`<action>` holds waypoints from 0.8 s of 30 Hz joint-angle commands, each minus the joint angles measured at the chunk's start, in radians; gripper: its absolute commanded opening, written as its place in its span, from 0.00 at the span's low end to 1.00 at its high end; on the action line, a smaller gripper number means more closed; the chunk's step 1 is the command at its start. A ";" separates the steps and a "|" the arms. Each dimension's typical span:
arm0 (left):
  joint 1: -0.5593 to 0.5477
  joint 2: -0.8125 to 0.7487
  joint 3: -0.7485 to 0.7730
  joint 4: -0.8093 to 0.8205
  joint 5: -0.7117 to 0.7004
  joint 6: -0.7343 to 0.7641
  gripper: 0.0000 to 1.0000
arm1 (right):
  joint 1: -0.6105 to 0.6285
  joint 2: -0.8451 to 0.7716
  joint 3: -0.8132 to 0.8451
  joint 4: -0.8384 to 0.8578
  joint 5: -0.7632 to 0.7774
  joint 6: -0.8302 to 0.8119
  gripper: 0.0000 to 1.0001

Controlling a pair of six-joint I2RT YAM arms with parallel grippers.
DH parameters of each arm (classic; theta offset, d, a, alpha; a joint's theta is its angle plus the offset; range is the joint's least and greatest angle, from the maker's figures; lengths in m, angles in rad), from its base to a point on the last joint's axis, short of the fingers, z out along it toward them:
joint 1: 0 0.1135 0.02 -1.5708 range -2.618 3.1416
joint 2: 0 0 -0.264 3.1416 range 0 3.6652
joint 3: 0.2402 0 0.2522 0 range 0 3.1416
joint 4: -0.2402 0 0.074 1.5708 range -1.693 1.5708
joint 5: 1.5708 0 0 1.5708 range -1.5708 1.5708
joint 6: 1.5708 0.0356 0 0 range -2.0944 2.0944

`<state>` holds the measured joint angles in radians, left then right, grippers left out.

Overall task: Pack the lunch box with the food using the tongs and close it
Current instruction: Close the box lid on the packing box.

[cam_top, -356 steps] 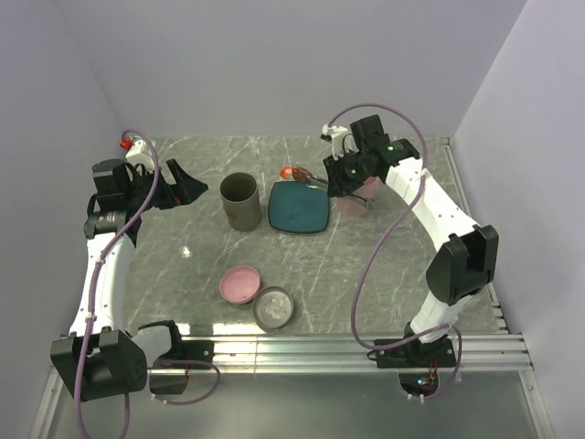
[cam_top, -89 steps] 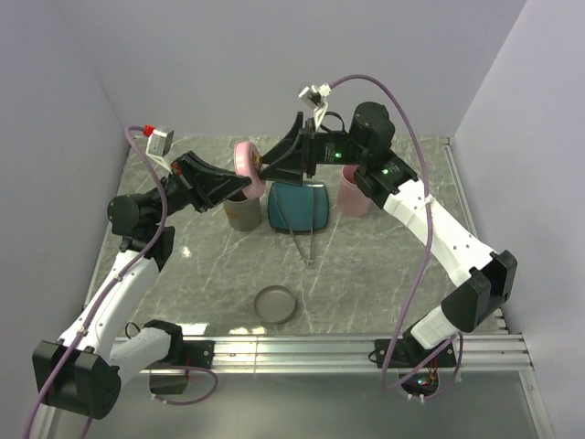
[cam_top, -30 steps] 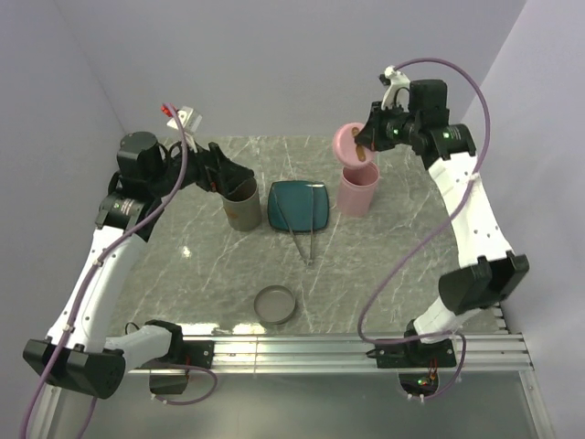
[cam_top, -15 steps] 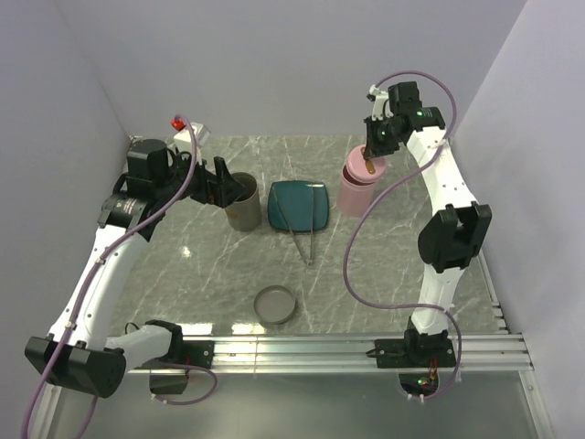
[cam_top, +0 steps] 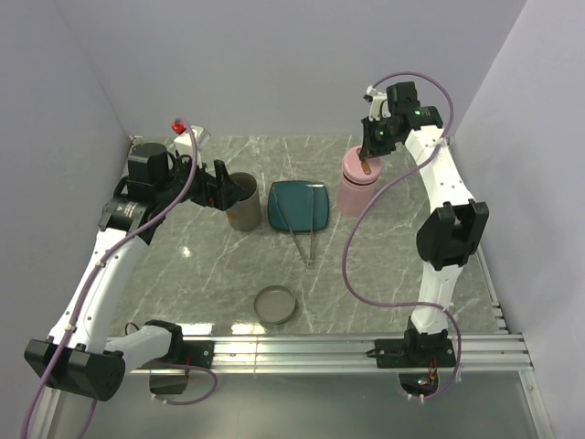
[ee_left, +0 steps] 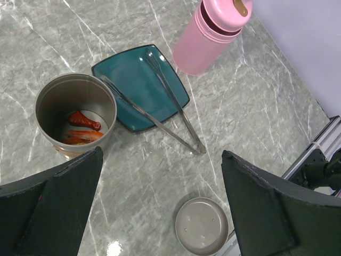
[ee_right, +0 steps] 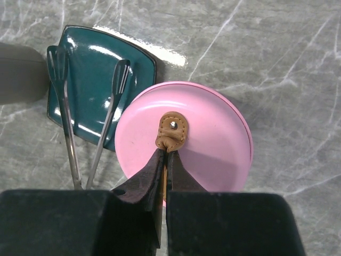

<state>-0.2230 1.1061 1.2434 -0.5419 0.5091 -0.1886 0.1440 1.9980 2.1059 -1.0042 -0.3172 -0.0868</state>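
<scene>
Grey canister (ee_left: 70, 95): upright and open, toward the tabletop's far edge.
Food (ee_left: 84, 121): we see red and orange pieces at the grey canister's bottom.
Grey lid (ee_left: 202, 226): flat, by the near edge.
Tongs (ee_left: 194, 145): silver, tips on the teal plate (ee_left: 130, 72), joined end on the tabletop.
Pink canister (ee_left: 200, 45): upright, far edge.
Pink lid (ee_right: 208, 154): on the pink canister, tan tab on top.

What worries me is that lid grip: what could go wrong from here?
1. The right hand is shut on only the small brown tab of the pink lid. Pulling away without opening could lift the lid or tip the tall pink container.
2. The open left hand hovers close to the grey container, which is uncovered with the food inside. A bump might spill it.
</scene>
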 commanded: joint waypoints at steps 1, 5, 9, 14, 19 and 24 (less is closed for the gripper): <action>0.004 -0.011 -0.001 0.039 0.016 -0.008 0.99 | -0.001 0.025 0.046 -0.001 -0.028 0.007 0.00; 0.005 -0.008 -0.001 0.039 0.023 -0.011 0.99 | -0.004 0.051 0.054 -0.004 -0.025 0.010 0.00; 0.008 -0.006 -0.004 0.039 0.023 -0.009 0.99 | -0.009 0.073 0.057 -0.010 -0.031 0.010 0.00; 0.008 -0.005 -0.010 0.042 0.026 -0.012 0.99 | -0.014 0.087 0.055 -0.016 -0.039 0.010 0.00; 0.010 0.000 -0.009 0.039 0.025 -0.009 0.99 | -0.021 0.070 0.031 -0.031 -0.052 0.009 0.00; 0.008 0.001 -0.009 0.040 0.031 -0.011 0.99 | -0.032 0.036 0.003 -0.043 -0.068 0.001 0.00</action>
<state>-0.2180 1.1107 1.2304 -0.5350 0.5186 -0.1970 0.1253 2.0651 2.1254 -1.0031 -0.3763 -0.0757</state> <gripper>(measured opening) 0.994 0.024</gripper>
